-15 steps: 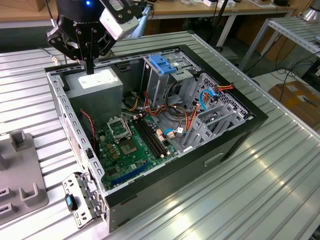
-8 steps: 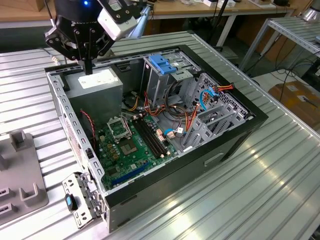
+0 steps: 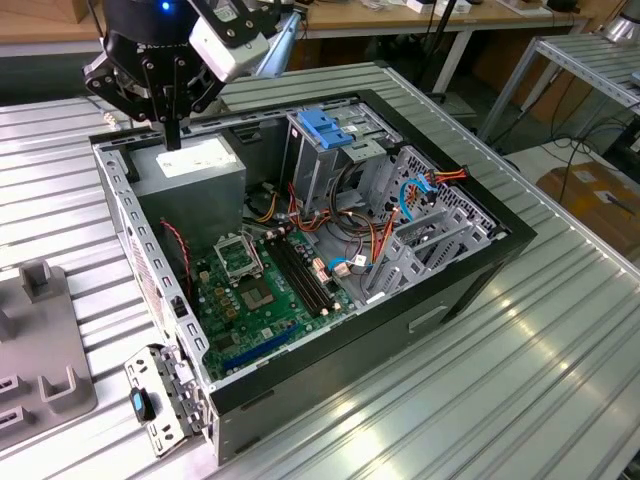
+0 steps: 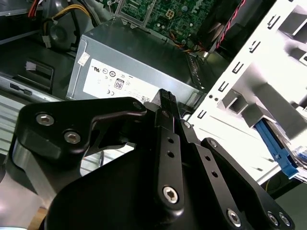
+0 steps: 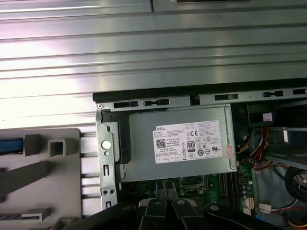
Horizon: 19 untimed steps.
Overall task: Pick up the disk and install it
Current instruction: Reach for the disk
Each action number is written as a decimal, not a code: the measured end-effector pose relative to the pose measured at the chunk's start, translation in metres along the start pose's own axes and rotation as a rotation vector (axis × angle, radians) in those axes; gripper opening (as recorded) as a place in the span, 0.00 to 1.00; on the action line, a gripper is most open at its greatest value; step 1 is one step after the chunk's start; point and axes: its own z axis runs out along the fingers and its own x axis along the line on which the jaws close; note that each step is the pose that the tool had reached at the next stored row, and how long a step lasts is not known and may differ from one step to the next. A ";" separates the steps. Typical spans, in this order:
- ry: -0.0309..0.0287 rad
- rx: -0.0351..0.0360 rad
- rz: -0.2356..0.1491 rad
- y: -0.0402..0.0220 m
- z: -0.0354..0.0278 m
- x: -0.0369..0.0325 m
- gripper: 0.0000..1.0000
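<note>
**Gripper empty over the power supply, disk not in hand**

The gripper (image 3: 173,140) hangs over the open computer case (image 3: 450,300), just above the grey power supply (image 3: 195,165). Its fingers are drawn together with nothing between them.

What I take to be the disk (image 5: 12,145) shows as a blue strip at the edge of the first wrist view. It lies in the grey fixture (image 3: 40,340) outside the case, and its metal body cannot be made out.

Inside the case, the drive cage (image 3: 310,170) carries a blue plastic bracket (image 3: 325,125) at its top. I cannot tell whether a drive sits in it. The motherboard (image 3: 255,290) lies bare, with coloured cables running across it.

Judging by this, the grasp is not yet made and the installing is not done, so the whole task is left.

Case and fixture stand on a ribbed aluminium table (image 3: 500,400) that shines under the lights. Behind it are wooden workbenches (image 3: 400,25). At the exterior view's right stands a metal rack (image 3: 600,60), with a cardboard box (image 3: 590,195) and loose cables on the floor.
</note>
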 end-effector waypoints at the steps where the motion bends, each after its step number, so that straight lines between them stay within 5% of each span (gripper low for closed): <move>1: 0.0000 0.0000 0.000 -0.0001 0.0000 0.0006 0.11; 19: 0.0000 0.0001 0.000 -0.0018 -0.0007 0.0242 0.11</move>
